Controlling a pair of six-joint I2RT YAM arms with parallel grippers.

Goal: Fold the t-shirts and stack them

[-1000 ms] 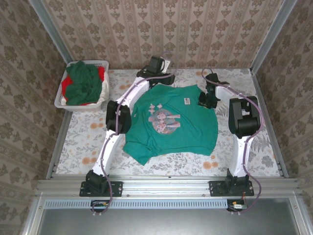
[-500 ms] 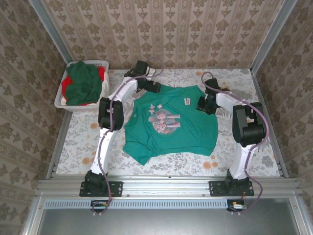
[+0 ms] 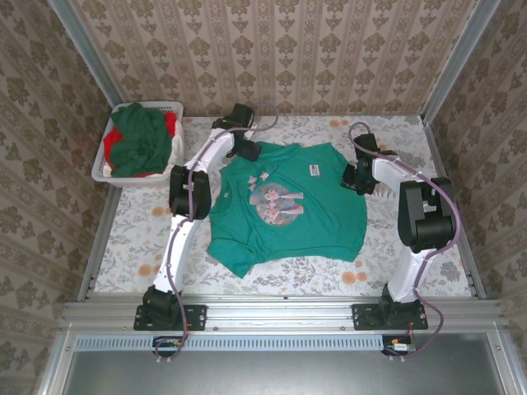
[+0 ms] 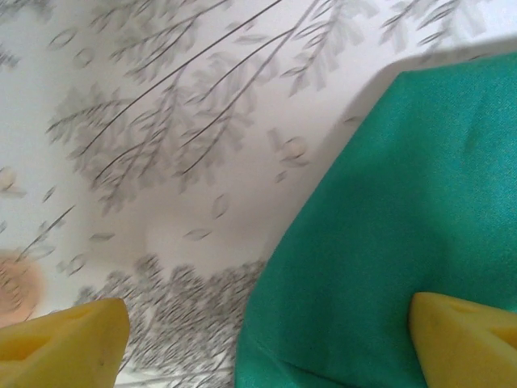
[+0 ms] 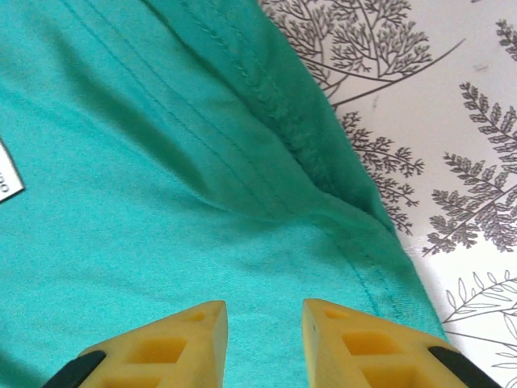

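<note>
Fold not started: teal shirt (image 3: 288, 210) flat, print up, on table (image 3: 428, 271) right of basket (image 3: 105, 173).

Spread out, no fold in yet; near sleeve on basket side rumpled. Collar on basket side, white label (image 3: 314, 170) toward hem, hem on side away from basket; long axis left-to-right. Dark green shirt (image 3: 140, 140) and red shirt (image 3: 170, 123) heaped in basket, so every fold and the whole stack left to do. Left gripper (image 3: 247, 150) at far sleeve on basket side, fingers spread wide, straddling cloth edge, nothing pinched. Right gripper (image 3: 358, 177) at far part of hem, on side away from basket, fingers parted by a narrow gap over cloth by the hem, teal cloth seen between them. Likely next: square up sleeves, then first fold.
</note>
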